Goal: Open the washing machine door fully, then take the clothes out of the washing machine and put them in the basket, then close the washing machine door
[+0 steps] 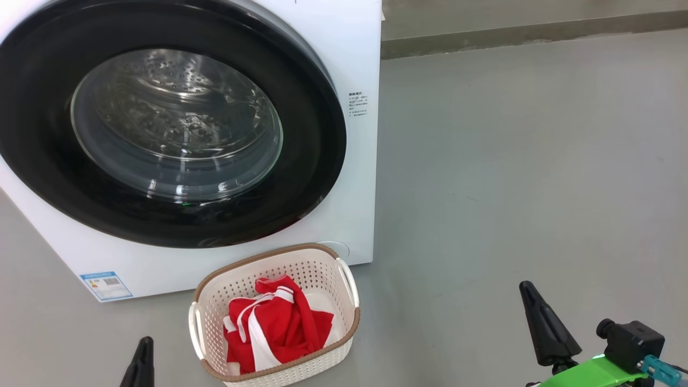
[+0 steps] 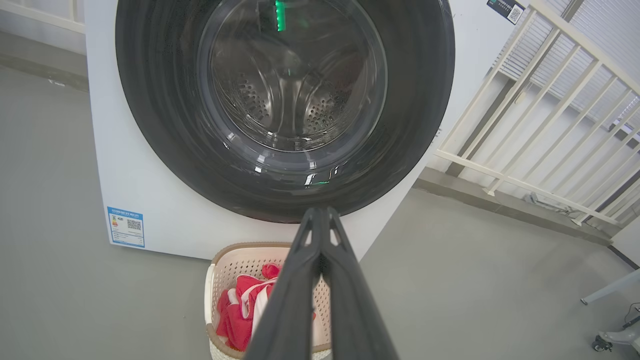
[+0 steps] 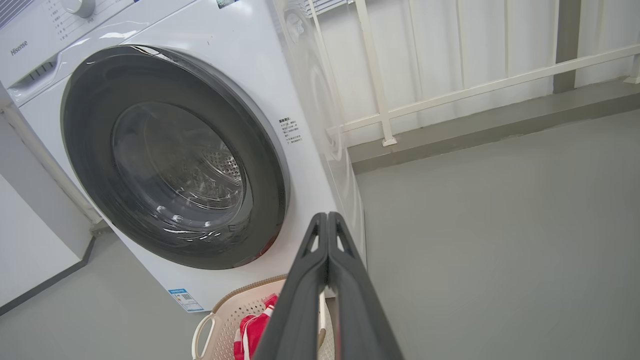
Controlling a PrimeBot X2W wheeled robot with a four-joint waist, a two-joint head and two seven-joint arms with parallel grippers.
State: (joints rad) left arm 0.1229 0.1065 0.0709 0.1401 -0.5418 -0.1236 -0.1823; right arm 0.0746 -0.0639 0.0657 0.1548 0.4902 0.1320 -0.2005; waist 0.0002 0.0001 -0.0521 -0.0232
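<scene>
Red clothes [image 1: 274,322] with white stripes lie bunched inside the basket [image 1: 279,250] in your head view. The basket stands on the grey floor [image 1: 510,188], just in front of the washing machine [image 1: 355,64] at its lower right corner. The washing machine door [image 1: 48,177] sits flush against the white front, and you can see the steel drum [image 1: 177,118] through the glass. Your left gripper [image 1: 143,352] pokes up at the bottom edge, left of the basket, as one dark point. Your right gripper [image 1: 529,301] rises at the lower right, well apart from the basket. It also shows as a single cone, with both fingers pressed together and nothing between them.

Left wrist view: your left gripper's fingers meet tip to tip and hold nothing. They hang above the basket and point at the lower rim of the door. The clothes show red in the basket, left of the fingers. A blue label [image 2: 126,227] sits low on the machine front and a pale railing [image 2: 550,100] stands off to the side.

Right wrist view: your right gripper's fingers are also pressed flat together and empty. The door is shut against the machine, upper left. The basket with the clothes peeks out at the bottom edge, partly hidden behind the fingers.
</scene>
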